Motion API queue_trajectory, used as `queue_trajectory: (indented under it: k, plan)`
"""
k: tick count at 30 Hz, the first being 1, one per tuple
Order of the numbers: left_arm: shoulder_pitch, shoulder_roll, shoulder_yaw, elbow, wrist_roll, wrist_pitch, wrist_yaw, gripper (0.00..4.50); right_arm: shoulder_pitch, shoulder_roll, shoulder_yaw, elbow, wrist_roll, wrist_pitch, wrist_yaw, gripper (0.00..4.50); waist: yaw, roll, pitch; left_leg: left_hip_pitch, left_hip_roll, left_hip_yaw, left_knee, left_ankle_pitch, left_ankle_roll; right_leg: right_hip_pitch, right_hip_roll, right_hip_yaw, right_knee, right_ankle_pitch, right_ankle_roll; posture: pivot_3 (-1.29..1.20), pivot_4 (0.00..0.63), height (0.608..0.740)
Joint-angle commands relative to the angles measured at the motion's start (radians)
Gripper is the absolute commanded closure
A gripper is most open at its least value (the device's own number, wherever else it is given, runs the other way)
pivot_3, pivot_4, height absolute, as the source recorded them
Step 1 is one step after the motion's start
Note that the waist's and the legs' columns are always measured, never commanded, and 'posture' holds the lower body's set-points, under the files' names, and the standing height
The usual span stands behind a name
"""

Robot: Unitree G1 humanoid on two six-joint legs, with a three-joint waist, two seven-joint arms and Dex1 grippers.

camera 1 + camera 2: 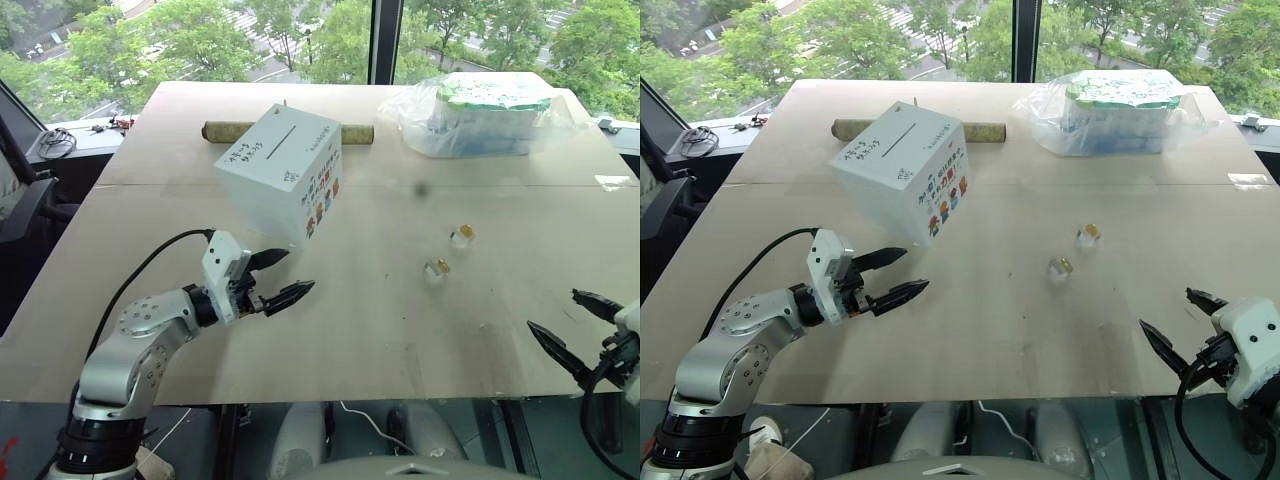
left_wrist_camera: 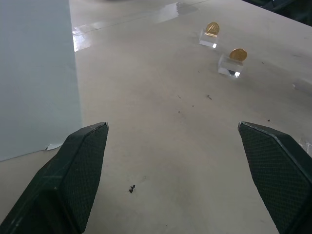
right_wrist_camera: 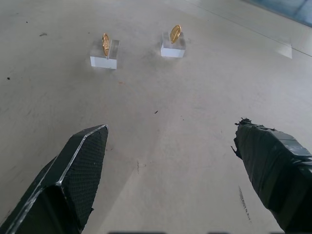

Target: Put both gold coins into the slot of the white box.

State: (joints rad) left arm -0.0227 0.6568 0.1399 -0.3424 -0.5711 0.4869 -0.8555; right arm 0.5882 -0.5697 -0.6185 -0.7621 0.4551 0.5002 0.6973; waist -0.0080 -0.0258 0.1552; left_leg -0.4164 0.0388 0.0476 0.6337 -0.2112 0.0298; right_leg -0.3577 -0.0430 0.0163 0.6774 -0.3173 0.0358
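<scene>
Both coins stood untouched in their holders, right of the box [image 1: 280, 165].
Right gripper [image 1: 577, 323], jaws released like the left gripper [image 1: 278, 277], should pinch the nearer coin [image 1: 439, 265] by its edges.

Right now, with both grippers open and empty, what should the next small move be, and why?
Probably bring the right gripper forward toward the nearer gold coin. Both gold coins stand upright in clear holders, untouched, ahead of it, while the left gripper sits beside the white box.

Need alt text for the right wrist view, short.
Two small shiny gold coins stand on edge in small clear plastic holders, side by side on a pale beige table. In front, the right gripper spreads its two black fingers wide, holding nothing.
</scene>
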Motion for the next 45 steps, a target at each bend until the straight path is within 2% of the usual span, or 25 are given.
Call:
queue_trajectory:
  k: [1, 3, 5, 8, 12, 15, 17, 20, 22, 23, 25, 26, 45]
  plan:
    - [-0.021, 0.014, 0.011, -0.040, -0.032, -0.003, -0.033, 0.15, -0.045, -0.011, 0.034, -0.068, -0.027, 0.064, -0.094, 0.00, 0.000, 0.000, 0.000, 0.000, 0.000, 0.000, 0.000, 0.000, 0.000, 0.000, 0.000, 0.000, 0.000, 0.000, 0.000, 0.00, 0.150, 0.740]
    - [-0.057, 0.012, 0.008, -0.053, -0.074, 0.000, -0.070, 0.15, -0.122, -0.040, 0.105, -0.133, -0.025, 0.204, -0.187, 0.00, -0.005, -0.001, 0.000, 0.000, 0.000, 0.000, 0.000, 0.000, 0.000, 0.000, 0.000, 0.000, 0.000, 0.000, 0.000, 0.00, 0.150, 0.740]
    - [-0.070, 0.013, -0.006, -0.058, -0.083, -0.015, -0.110, 0.15, -0.191, -0.064, 0.164, -0.155, 0.023, 0.277, -0.194, 0.00, -0.005, 0.000, 0.000, 0.000, 0.000, 0.000, 0.000, 0.000, 0.000, -0.001, 0.000, 0.000, 0.001, 0.000, 0.000, 0.00, 0.150, 0.740]
    - [-0.073, 0.000, -0.029, -0.070, -0.073, -0.075, -0.166, 0.15, -0.304, -0.055, 0.262, -0.159, -0.005, 0.366, -0.287, 0.00, -0.004, 0.000, 0.000, 0.000, 0.000, 0.000, 0.000, 0.000, 0.000, -0.001, 0.000, 0.000, 0.000, 0.000, 0.000, 0.00, 0.150, 0.740]
    - [-0.081, 0.042, -0.051, -0.095, -0.103, -0.045, -0.239, 0.15, -0.479, -0.019, 0.410, -0.123, -0.015, 0.482, -0.379, 0.00, -0.003, 0.000, 0.000, -0.002, -0.001, 0.000, 0.000, 0.000, 0.000, -0.003, 0.000, 0.000, 0.000, 0.000, 0.000, 0.00, 0.150, 0.740]
    - [-0.100, 0.065, -0.052, -0.125, -0.140, -0.010, -0.253, 0.00, -0.591, 0.004, 0.520, -0.068, -0.053, 0.528, -0.430, 0.83, -0.004, 0.000, 0.001, -0.002, -0.001, 0.000, -0.001, 0.000, 0.000, -0.003, 0.001, 0.000, 0.000, 0.000, 0.000, 0.00, 0.150, 0.740]
    - [-0.124, 0.073, -0.048, -0.135, -0.172, 0.031, -0.237, 0.00, -0.649, 0.024, 0.581, -0.027, -0.082, 0.552, -0.463, 1.72, -0.002, 0.000, 0.001, -0.003, -0.001, 0.000, -0.001, 0.000, 0.000, -0.003, 0.001, 0.000, 0.000, 0.000, 0.000, 0.00, 0.150, 0.740]
    - [-0.152, 0.081, -0.044, -0.132, -0.187, 0.056, -0.227, 0.00, -0.699, 0.043, 0.617, 0.017, -0.102, 0.563, -0.480, 1.72, -0.003, 0.000, 0.001, -0.003, -0.001, 0.000, -0.001, 0.000, 0.000, -0.003, 0.002, 0.000, 0.000, 0.000, 0.000, 0.00, 0.150, 0.740]
    - [-0.149, 0.083, -0.047, -0.132, -0.181, 0.053, -0.229, 0.00, -0.716, 0.040, 0.631, 0.031, -0.109, 0.558, -0.471, 2.18, -0.004, 0.000, 0.001, -0.003, -0.001, 0.000, -0.001, 0.000, 0.000, -0.003, 0.005, 0.000, 0.000, 0.000, 0.000, 0.00, 0.150, 0.740]
    - [-0.144, 0.082, -0.049, -0.134, -0.179, 0.051, -0.230, 0.00, -0.724, 0.041, 0.636, 0.038, -0.112, 0.560, -0.470, 2.50, -0.004, 0.000, 0.001, -0.003, -0.001, 0.000, -0.001, 0.000, 0.000, -0.003, 0.005, 0.000, 0.000, 0.000, 0.000, 0.00, 0.150, 0.740]
    - [-0.139, 0.081, -0.051, -0.136, -0.177, 0.048, -0.230, 0.00, -0.732, 0.041, 0.641, 0.045, -0.117, 0.561, -0.467, 3.49, -0.005, 0.000, 0.001, -0.003, -0.001, 0.000, -0.001, 0.000, 0.000, -0.004, 0.005, 0.001, 0.000, 0.000, 0.000, 0.00, 0.150, 0.740]
    - [-0.136, 0.081, -0.051, -0.137, -0.177, 0.045, -0.231, 0.00, -0.734, 0.035, 0.644, 0.047, -0.118, 0.560, -0.460, 3.85, -0.005, 0.000, 0.001, -0.003, -0.001, 0.000, -0.001, 0.000, 0.000, -0.004, 0.005, 0.001, 0.000, 0.000, 0.000, 0.00, 0.150, 0.740]
    - [-0.141, 0.070, -0.070, -0.172, -0.188, 0.063, -0.187, 0.00, -0.757, 0.055, 0.660, 0.037, -0.107, 0.599, -0.421, 3.85, -0.005, 0.000, 0.001, -0.003, -0.001, 0.000, -0.001, 0.000, 0.000, -0.004, 0.004, 0.000, 0.000, 0.000, 0.000, 0.00, 0.150, 0.740]
